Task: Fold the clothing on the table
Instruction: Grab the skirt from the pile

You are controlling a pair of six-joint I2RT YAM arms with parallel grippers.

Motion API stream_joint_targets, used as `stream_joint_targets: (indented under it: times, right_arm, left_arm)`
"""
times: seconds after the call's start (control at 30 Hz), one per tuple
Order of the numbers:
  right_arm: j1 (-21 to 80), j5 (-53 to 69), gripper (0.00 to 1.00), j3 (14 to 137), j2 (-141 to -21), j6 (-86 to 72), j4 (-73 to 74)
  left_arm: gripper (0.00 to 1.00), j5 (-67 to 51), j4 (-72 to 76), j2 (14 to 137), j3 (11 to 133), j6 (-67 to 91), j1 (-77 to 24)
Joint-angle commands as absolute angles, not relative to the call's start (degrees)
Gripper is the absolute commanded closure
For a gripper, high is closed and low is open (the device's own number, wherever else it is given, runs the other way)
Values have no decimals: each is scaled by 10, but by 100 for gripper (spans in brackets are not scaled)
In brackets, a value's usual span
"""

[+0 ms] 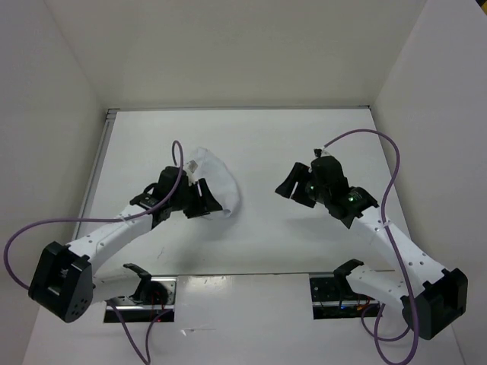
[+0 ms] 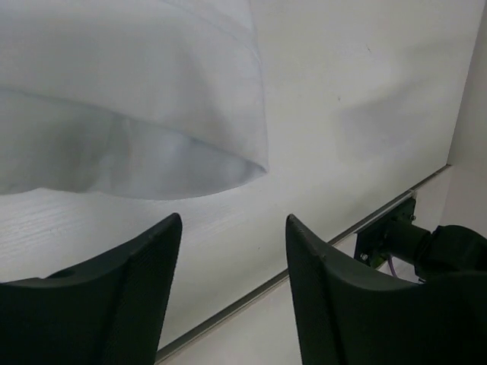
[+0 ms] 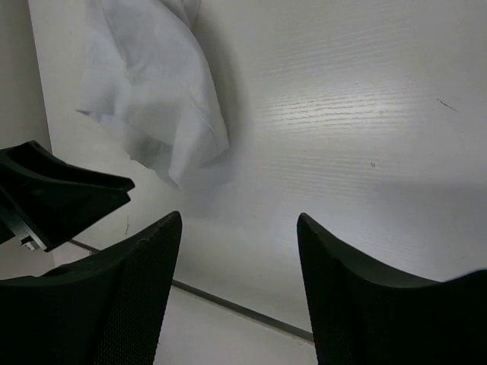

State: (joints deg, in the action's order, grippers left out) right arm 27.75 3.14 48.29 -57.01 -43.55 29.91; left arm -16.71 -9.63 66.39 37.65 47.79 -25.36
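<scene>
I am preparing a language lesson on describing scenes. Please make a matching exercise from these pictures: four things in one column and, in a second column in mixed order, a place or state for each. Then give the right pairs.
Column 1
1. clothing
2. left gripper
3. right gripper
4. metal strip

Column 2
A. open, over bare table, apart from the clothing
B. runs along the table's left edge
C. white and crumpled, lying left of the table's middle
D. open, close beside the clothing, nothing between its fingers

Right pairs: 1-C; 2-D; 3-A; 4-B
</scene>
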Motion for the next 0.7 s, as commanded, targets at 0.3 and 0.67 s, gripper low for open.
stream_joint_targets:
  times: [0.3, 0.67]
  right_arm:
    - [279, 54, 32, 514, -625, -424, 265]
    - [279, 49, 31, 497, -595, -430, 265]
  left_arm:
    - [17, 74, -345, 860, 770, 264, -252]
    - [37, 69, -322, 986, 863, 128, -197]
